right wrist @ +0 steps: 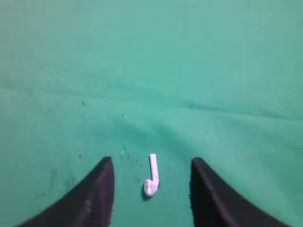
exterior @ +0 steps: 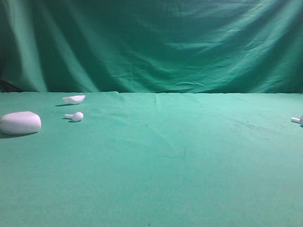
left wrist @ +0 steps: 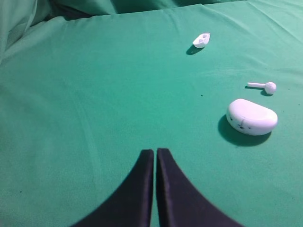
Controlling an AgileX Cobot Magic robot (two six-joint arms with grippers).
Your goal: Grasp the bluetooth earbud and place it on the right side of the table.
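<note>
No writing readable anywhere. My right tool stands apart, the earbud lying free on the tabletop between its tips. My left tool is together; case, second earbud, lid nearby.

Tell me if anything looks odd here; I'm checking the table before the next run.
Nothing is spilled or broken. The white case lies with its small lid-like piece apart from it. One earbud lies beside the case, the other earbud on the cloth between the open right gripper fingers, untouched.
</note>
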